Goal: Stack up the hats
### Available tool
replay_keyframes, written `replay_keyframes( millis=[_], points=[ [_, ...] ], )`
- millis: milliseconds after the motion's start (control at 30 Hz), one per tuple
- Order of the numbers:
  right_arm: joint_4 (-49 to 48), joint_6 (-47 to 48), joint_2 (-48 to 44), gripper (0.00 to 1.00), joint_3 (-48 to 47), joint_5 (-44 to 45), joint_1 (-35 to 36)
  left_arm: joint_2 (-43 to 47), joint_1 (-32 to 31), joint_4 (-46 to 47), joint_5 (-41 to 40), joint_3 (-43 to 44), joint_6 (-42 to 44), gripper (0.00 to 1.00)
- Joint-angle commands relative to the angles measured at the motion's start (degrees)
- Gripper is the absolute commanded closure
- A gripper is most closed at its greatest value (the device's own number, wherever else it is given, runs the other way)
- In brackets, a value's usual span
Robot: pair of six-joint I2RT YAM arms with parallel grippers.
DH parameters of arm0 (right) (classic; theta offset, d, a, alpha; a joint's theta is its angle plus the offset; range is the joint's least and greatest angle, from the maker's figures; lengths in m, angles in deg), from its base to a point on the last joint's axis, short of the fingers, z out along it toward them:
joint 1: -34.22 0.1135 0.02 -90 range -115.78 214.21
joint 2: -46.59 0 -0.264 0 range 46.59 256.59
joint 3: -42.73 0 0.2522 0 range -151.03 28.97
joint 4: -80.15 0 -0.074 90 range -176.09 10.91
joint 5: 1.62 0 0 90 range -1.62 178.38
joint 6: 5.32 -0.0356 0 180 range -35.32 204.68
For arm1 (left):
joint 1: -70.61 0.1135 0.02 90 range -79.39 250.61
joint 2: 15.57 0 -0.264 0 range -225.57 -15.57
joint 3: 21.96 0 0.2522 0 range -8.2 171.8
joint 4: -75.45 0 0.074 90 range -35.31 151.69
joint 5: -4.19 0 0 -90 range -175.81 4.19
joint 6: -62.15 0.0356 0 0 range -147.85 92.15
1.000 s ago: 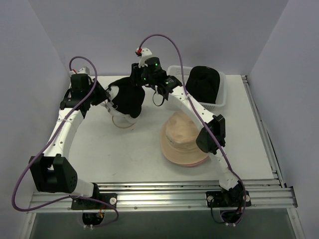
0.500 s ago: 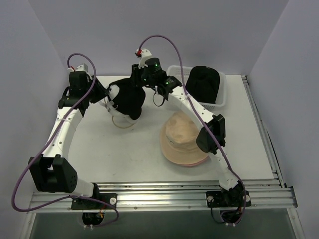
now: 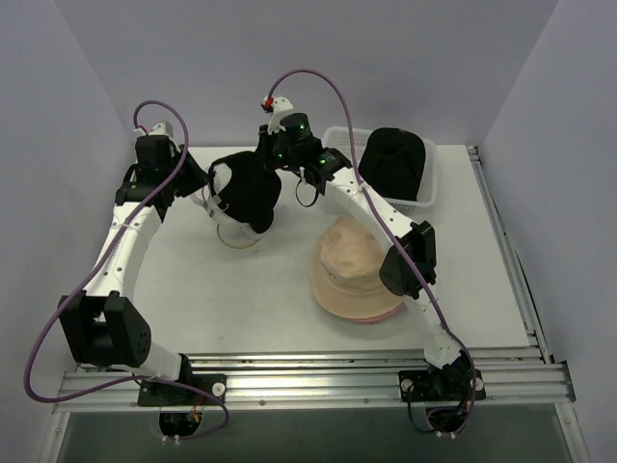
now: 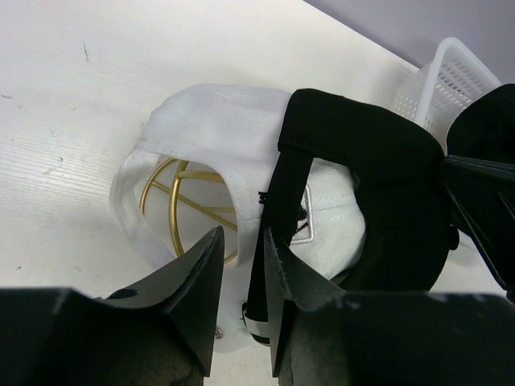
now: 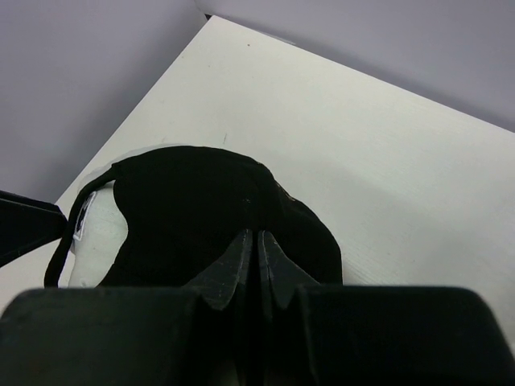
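A black cap (image 3: pixel 249 193) sits over a white cap (image 4: pixel 217 121) on a gold wire frame (image 4: pixel 181 201) at the back left of the table. My right gripper (image 5: pixel 257 233) comes down on the black cap's crown (image 5: pixel 193 209), shut, with a crease of fabric running from its tips. My left gripper (image 4: pixel 241 233) is at the caps' left side, its jaws a narrow gap apart. The black cap's strap (image 4: pixel 282 193) hangs in that gap against the right finger. A tan bucket hat (image 3: pixel 352 260) lies on a pink one (image 3: pixel 362 316) at the centre right.
A white mesh basket (image 3: pixel 429 198) at the back right holds a black hat (image 3: pixel 395 159). Grey walls close in the table on the left, back and right. The right arm's forearm (image 3: pixel 381 217) crosses above the tan hat.
The left arm's wrist has shifted slightly toward the back wall. The right gripper stays over the black cap, which has barely moved.
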Motion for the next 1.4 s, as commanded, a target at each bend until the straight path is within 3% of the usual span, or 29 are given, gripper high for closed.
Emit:
replay_keyframes(
  millis=[0,633,967,1367],
  points=[
    [-2.3,0.6,-3.2,1.00,0.6,-0.3,-0.3,-0.2,0.5,1.3,0.8,2.4,0.4,0.64],
    [-2.9,0.6,-4.7,1.00,2.2,-0.2,-0.3,4.9,0.0,3.3,1.0,1.2,-1.0,0.58],
    [-3.5,0.5,-6.0,1.00,2.5,-0.4,-0.2,2.4,-1.6,4.5,3.5,1.8,0.2,0.58],
    [-5.5,0.4,-9.4,1.00,4.9,-0.4,0.6,2.1,-1.9,2.4,1.0,2.3,1.4,0.58]
  ],
)
